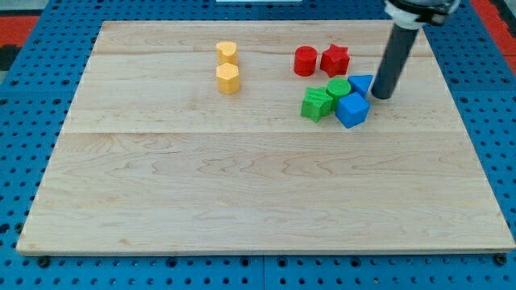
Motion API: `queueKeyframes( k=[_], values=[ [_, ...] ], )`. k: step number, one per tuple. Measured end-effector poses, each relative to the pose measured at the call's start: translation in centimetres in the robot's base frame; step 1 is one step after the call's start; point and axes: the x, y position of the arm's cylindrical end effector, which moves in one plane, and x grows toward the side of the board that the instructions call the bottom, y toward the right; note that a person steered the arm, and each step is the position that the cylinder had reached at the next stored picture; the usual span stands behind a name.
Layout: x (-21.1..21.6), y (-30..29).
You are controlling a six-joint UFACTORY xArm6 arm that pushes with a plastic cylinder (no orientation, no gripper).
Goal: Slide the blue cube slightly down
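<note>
The blue cube (352, 109) lies right of the board's centre, toward the view's top. A second blue block (360, 84), of unclear shape, sits just above it, just left of my rod. My tip (380, 97) rests on the board just right of that second blue block and up-right of the blue cube, close to both. A green round block (339, 88) and a green star-like block (317, 104) touch the cube's left side.
A red cylinder (305, 61) and a red star block (334, 60) sit above the green blocks. Two yellow blocks (227, 53) (229, 79) stand one above the other left of centre. The wooden board (258, 201) lies on a blue perforated base.
</note>
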Motion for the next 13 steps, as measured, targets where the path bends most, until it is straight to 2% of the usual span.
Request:
queueKeyframes(
  k=[2,3,4,5,6,7,8,11,13],
  values=[
    [0.5,-1.4],
    [7.4,6.2],
    [10.0,3.1],
    [10.0,-6.9],
    [9.7,-4.9],
    [7.2,-5.0],
    [7.6,-7.3],
    [5.4,2.7],
    [0.4,1.6]
  ],
)
